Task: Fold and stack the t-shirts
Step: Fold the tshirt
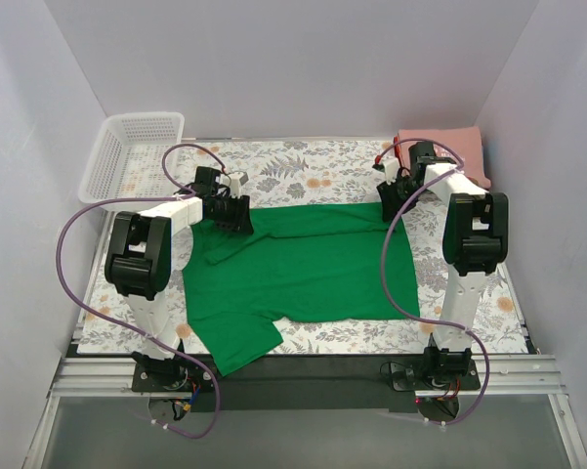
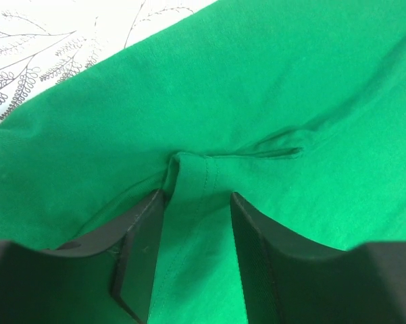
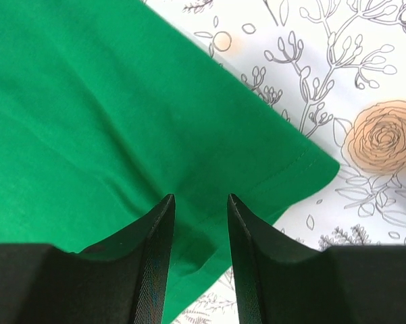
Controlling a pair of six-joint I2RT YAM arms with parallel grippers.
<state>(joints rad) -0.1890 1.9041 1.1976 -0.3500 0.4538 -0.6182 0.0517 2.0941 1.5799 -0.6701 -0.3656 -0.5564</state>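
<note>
1. White walls closed in a desk with a floral-print top, seen from above and behind the two arms
2. At the far left corner of the desk sat a white plastic mesh basket
3. At the far right corner lay a folded dusty-pink t-shirt, just behind the wrist of the right arm
4. A bright green t-shirt was spread across the middle of the desk, lying lengthwise from left to right, with one short sleeve reaching the near edge on the left
5. The left arm reached to the far left part of the green t-shirt
6. In the wrist view the left fingers stood apart on either side of a raised, stitched ridge of green cloth, and creases ran away from that ridge
7. The left fingers were not grasping the ridge, only flanking it
8. The right fingers were at the far right corner of the green t-shirt, close to its hem
9. They were released: a gap showed between them, and the cloth lay flat under that gap, not pinched
10. Just past the hem corner, the desk's print showed an orange rose
</note>
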